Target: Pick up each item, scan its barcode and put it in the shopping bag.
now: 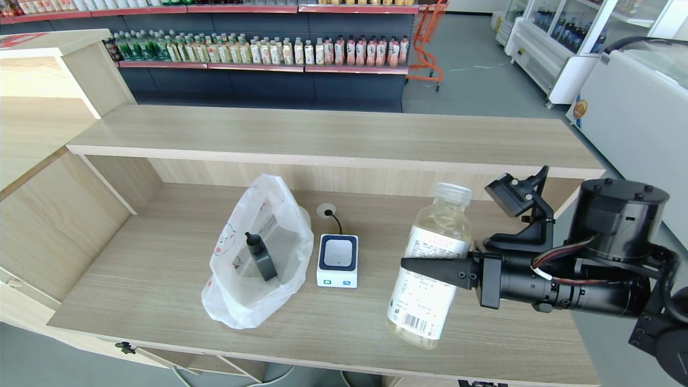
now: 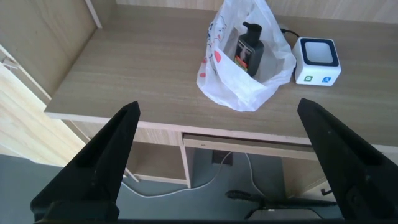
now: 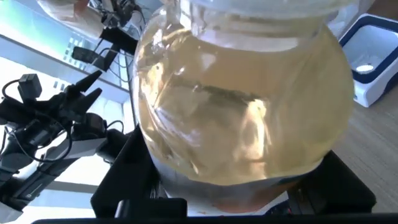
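My right gripper (image 1: 430, 267) is shut on a clear bottle (image 1: 432, 263) of pale yellow drink with a white label, held upright above the counter right of the scanner; its barcode faces the front. Close up, the bottle (image 3: 242, 99) bulges in the right wrist view. The white barcode scanner (image 1: 337, 260) with a dark-framed window sits mid-counter, also visible as the scanner (image 2: 318, 60) and the scanner (image 3: 370, 59). Left of it stands the white plastic shopping bag (image 1: 258, 252), seen too as the bag (image 2: 245, 59), holding a dark pump bottle (image 1: 260, 257). My left gripper (image 2: 217, 162) hangs open off the counter's front edge.
The wooden counter (image 1: 161, 279) has a raised back ledge (image 1: 333, 134) and a side wall on the left. The scanner's cable runs to a grommet (image 1: 325, 209) behind it. Drink shelves and freezers stand across the aisle.
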`<state>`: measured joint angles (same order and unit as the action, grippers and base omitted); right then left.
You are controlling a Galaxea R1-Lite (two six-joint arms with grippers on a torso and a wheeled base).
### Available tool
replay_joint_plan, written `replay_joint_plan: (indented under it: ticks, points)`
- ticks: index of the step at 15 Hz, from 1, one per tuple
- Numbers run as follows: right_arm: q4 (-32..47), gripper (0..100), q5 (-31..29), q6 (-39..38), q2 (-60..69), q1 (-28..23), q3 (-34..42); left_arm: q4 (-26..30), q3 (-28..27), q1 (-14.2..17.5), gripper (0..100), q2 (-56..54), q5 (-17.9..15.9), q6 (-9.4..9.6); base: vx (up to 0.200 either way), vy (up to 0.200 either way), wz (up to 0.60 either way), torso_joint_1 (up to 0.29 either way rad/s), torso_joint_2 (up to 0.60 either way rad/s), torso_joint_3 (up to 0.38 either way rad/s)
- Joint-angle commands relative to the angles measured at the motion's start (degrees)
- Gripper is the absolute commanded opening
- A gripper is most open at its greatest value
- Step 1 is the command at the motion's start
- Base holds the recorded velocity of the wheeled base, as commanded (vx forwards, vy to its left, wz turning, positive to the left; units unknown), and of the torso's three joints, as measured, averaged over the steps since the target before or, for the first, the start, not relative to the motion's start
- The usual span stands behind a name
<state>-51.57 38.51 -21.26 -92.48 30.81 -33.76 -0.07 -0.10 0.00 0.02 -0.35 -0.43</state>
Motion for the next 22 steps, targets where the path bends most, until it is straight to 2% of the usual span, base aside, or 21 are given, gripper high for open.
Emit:
replay_joint_plan:
  ticks: [1, 19, 21, 22]
  points:
    - [1.6, 0, 0.9, 0.1, 1.3, 0.8, -0.2, 0.0, 0.0, 0.0, 100, 0.0, 0.0, -0.01, 0.0, 0.0, 0.0, 0.0, 0.0, 0.0]
    - [2.3, 0, 0.8, 1.7, 3.3, 0.8, 2.0, 0.0, 0.0, 0.0, 100, 0.0, 0.0, -0.01, 0.0, 0.0, 0.0, 0.0, 0.0, 0.0]
    - [2.3, 0, 0.5, 7.9, 2.7, -0.7, 2.2, 0.0, 0.0, 0.0, 100, 0.0, 0.0, -0.01, 0.0, 0.0, 0.0, 0.0, 0.0, 0.0]
    - [2.3, 0, 0.2, 15.9, 1.8, -3.4, 2.6, 0.0, 0.0, 0.0, 100, 0.0, 0.0, -0.01, 0.0, 0.0, 0.0, 0.0, 0.0, 0.0]
